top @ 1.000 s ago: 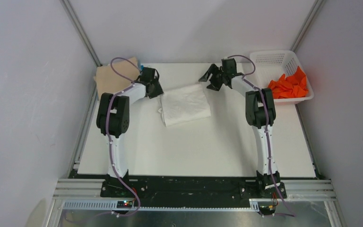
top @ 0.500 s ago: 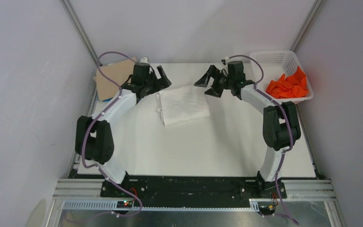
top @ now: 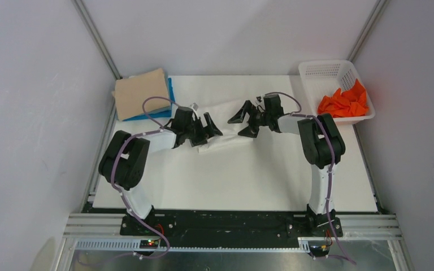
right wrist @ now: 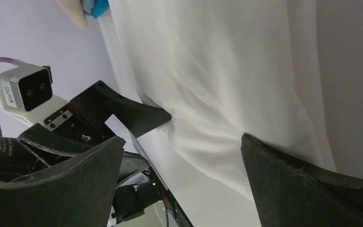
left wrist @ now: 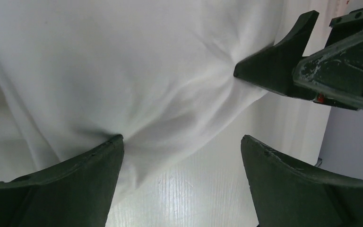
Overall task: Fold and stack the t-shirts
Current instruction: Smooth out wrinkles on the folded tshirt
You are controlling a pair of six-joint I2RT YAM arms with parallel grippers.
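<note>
A thin white t-shirt (top: 226, 119) lies folded at the middle back of the table. My left gripper (top: 209, 135) is open at its left side; in the left wrist view (left wrist: 180, 139) one finger (left wrist: 75, 179) presses on the cloth (left wrist: 123, 61) at its near edge. My right gripper (top: 235, 128) is open at the shirt's right side, its jaws (right wrist: 182, 138) straddling the same edge of the cloth (right wrist: 217, 71). A folded beige shirt (top: 141, 93) lies on a blue one (top: 170, 93) at the back left. An orange shirt (top: 344, 103) lies in the basket.
A white lattice basket (top: 322, 68) stands at the back right corner. Grey walls and metal rails close in the back and both sides. The two grippers face each other a short way apart; the left one shows in the right wrist view (right wrist: 123, 113).
Both grippers have moved toward the near side and down to the white shirt and now face each other over its near edge. The beige stack is uncovered again.
</note>
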